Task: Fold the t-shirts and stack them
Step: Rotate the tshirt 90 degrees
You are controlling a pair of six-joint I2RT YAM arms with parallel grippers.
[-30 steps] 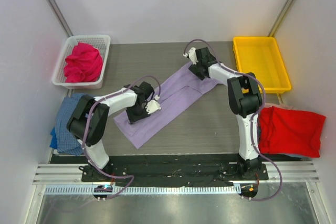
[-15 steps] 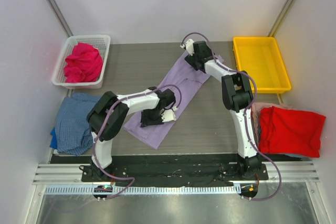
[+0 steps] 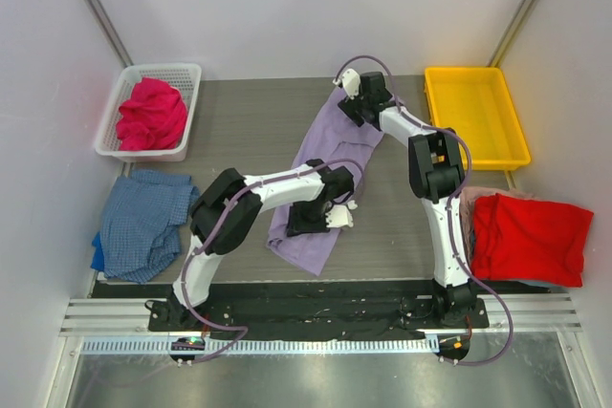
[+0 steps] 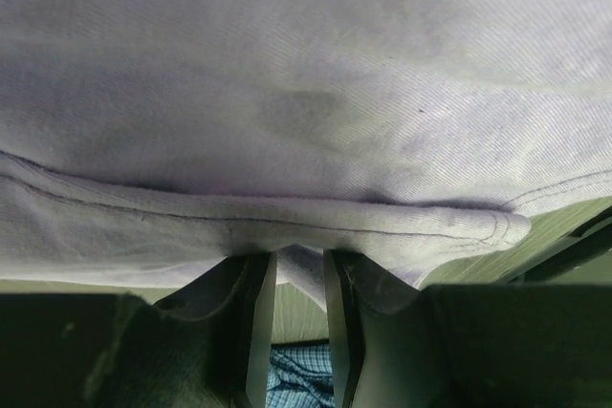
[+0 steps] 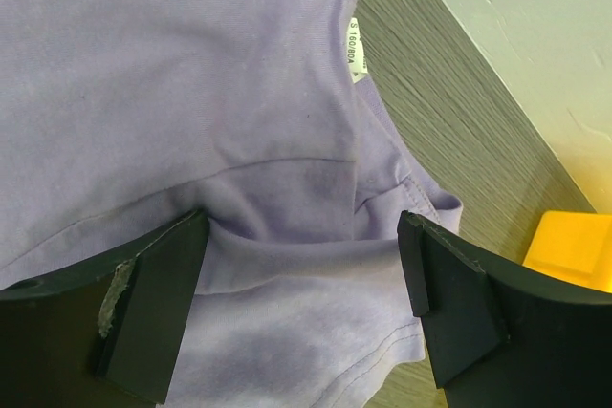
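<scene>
The lavender-purple t-shirt lies as a long folded strip down the middle of the table. My left gripper is shut on its near hem; in the left wrist view the fingers pinch a fold of lavender cloth. My right gripper is open over the strip's far end, its fingers wide apart around the collar area with the white label. The red t-shirt lies at the right edge. The magenta-pink t-shirt sits in the basket. The blue checked t-shirt lies at the left.
A white mesh basket stands at the back left. A yellow plastic tray stands at the back right, its corner showing in the right wrist view. Walls enclose the table on three sides.
My left gripper has moved right with the near end of the lavender shirt, swinging the strip from a diagonal toward a near-to-far line. My right gripper stayed at the far end.
</scene>
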